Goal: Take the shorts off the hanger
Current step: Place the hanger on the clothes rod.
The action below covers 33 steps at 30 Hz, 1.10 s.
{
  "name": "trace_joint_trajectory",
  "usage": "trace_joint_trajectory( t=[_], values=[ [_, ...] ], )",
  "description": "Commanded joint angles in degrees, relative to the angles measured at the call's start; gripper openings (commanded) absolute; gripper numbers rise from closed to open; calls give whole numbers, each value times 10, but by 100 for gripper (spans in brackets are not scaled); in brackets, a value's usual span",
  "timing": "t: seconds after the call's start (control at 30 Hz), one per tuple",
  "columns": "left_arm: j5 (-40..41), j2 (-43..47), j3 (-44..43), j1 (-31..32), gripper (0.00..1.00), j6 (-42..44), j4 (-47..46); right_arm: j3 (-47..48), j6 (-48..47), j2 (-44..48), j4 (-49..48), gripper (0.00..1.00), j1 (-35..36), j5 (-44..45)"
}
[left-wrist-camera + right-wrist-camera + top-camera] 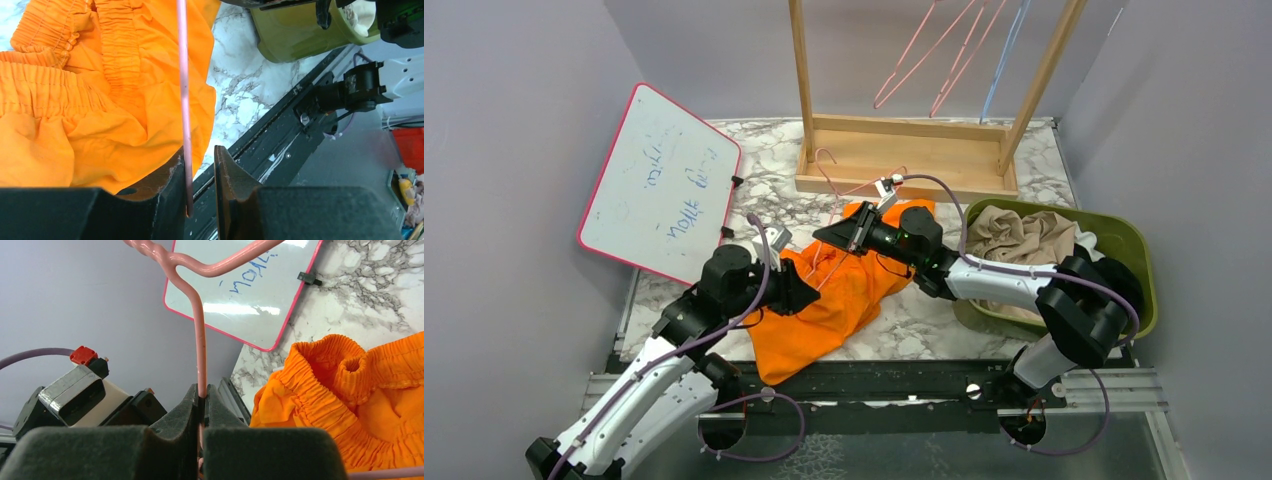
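If I pull now, nothing should drag across the marble table (774, 190). The orange shorts (829, 300) lie crumpled mid-table, gathered waist bunched, with the pink hanger (200, 335) held clear above. My right gripper (204, 392) pinches the hanger's side arm tight; my left gripper (200, 160) stands narrowly parted around its bar.

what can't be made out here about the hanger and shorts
Top view: part of the pink hanger above the orange shorts; the left gripper and right gripper cover it.
Top view: whiteboard writing, too small.
Top view: the wooden rack's top, cut off by the upper edge.
Top view: the green bin's contents beneath the tan cloth.
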<state>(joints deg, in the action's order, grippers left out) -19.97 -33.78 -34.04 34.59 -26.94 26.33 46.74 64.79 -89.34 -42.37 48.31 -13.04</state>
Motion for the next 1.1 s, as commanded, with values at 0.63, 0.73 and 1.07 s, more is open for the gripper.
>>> trace_joint_trajectory(
  t=[0.63, 0.73, 1.07],
  values=[
    [129, 15, -101, 1, 0, 19, 104, -12, -40, 52, 37, 44, -11, -80],
    [149, -13, -121, 1, 0, 22, 104, -22, -74, 90, 85, 49, -11, -77],
    [236, -165, -256, 2, 0, 108, 108, -102, -162, 277, 298, 52, -11, 68]
  ],
)
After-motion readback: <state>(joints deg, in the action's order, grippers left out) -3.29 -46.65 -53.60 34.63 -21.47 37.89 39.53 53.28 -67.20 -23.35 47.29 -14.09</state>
